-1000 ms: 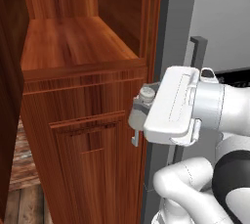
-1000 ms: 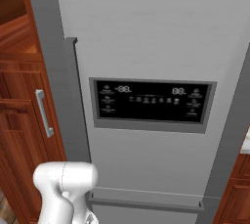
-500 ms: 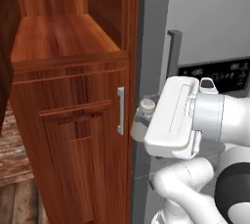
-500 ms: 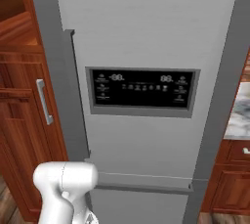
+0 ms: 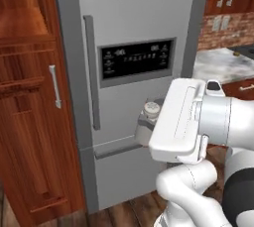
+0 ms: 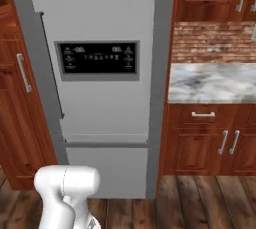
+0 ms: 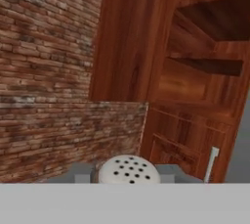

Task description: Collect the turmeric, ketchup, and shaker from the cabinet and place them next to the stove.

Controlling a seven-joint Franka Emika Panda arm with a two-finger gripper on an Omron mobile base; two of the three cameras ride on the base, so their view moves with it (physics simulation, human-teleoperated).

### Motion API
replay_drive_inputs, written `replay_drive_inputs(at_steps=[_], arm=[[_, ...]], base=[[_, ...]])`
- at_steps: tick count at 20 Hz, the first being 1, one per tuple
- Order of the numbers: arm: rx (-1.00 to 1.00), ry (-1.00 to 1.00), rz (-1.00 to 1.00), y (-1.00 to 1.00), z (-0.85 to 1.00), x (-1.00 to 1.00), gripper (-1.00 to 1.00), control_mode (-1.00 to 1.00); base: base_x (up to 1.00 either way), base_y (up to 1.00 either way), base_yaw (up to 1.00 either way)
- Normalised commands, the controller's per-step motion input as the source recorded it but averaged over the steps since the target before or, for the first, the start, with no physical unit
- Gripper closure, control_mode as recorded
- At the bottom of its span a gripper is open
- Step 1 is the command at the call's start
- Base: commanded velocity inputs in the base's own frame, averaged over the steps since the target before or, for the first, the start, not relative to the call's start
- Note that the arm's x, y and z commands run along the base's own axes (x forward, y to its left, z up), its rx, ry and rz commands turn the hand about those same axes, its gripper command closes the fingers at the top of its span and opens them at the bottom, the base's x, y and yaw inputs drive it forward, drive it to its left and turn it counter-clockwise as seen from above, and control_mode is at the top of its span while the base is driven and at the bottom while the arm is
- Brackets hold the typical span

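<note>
Up close, I'm seeing the gripper [image 7: 128, 176] clamping the shaker [image 7: 128, 170]; my left camera is catching the fridge [image 5: 129, 18] behind.

A tall grey fridge [image 5: 134, 18] stands just behind the jaws, its black control panel [image 5: 136, 58] a little above them and its long grey door handle [image 5: 91, 72] up to their left. Well off to the right of the jaws lie a marble counter [image 6: 212, 82] (white, grey-veined), a brick wall [image 6: 210, 40] above it, and wooden drawers [image 6: 205, 115] below. A wood floor [image 6: 200, 203] runs underneath.
</note>
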Motion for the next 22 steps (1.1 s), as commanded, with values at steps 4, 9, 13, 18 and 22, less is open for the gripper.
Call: replay_drive_inputs(at_steps=[4, 9, 13, 18, 22], arm=[[0.0, 0.0, 0.0, 0.0, 0.0, 0.0, 1.0, 1.0], [0.0, 0.0, 0.0, 0.0, 0.0, 0.0, 1.0, 1.0], [0.0, 0.0, 0.0, 0.0, 0.0, 0.0, 1.0, 1.0], [0.0, 0.0, 0.0, 0.0, 0.0, 0.0, 1.0, 1.0], [0.0, 0.0, 0.0, 0.0, 0.0, 0.0, 1.0, 1.0]], base=[[-0.46, -1.0, -0.13], [-0.08, -1.0, -0.08], [0.01, -1.0, -0.04], [0.07, -1.0, -0.03], [0.11, -1.0, -0.01]])
